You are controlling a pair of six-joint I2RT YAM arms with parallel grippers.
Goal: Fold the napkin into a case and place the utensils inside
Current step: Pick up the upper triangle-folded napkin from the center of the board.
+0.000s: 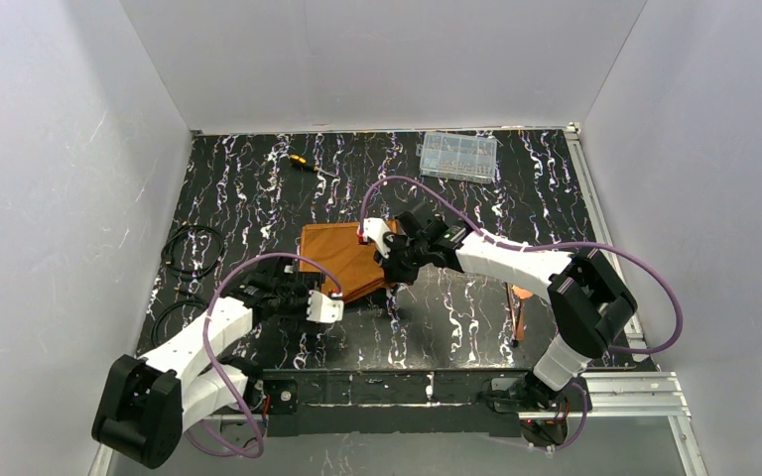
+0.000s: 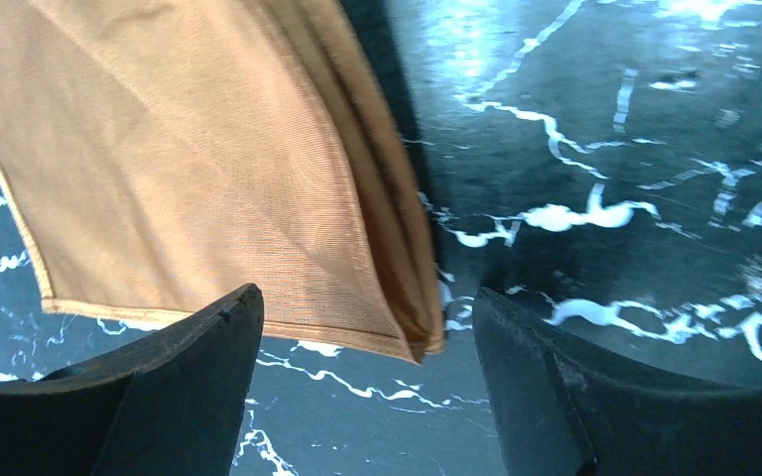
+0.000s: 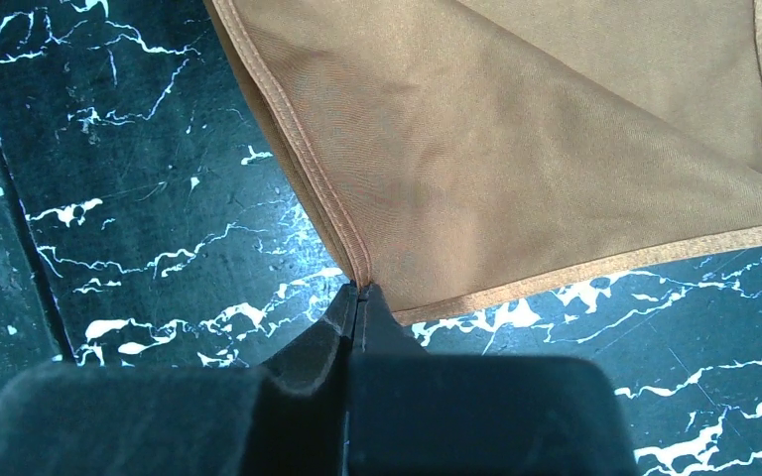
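The napkin [image 1: 340,260] lies on the black marbled table [image 1: 456,322], folded to a smaller, layered shape. From above, its right edge is covered by the right gripper [image 1: 389,250].

In the right wrist view, the right gripper [image 3: 359,297] has its fingers pressed together on a hemmed corner of the napkin [image 3: 516,149]. How much cloth sits between the pads is hidden by the fingers themselves. One flap lies diagonally over the layer beneath it, and the cloth runs out of the frame at the top and right.

The left gripper [image 1: 323,305] sits at the napkin's near edge. In the left wrist view its fingers [image 2: 193,392] are spread wide, with a stacked corner of the napkin [image 2: 189,169] just ahead of the gap and touching neither finger. Several layers show at that corner, but the count is hard to make out.

The utensils [image 1: 519,312] lie well to the right of the napkin, partly hidden by the right arm's elbow. They are too thin here to tell which pieces they are.

Beyond the napkin's far edge are a screwdriver [image 1: 303,162] and a clear compartment box [image 1: 458,156]. The contents of the box cannot be made out. Black cables [image 1: 191,250] coil to the napkin's left.
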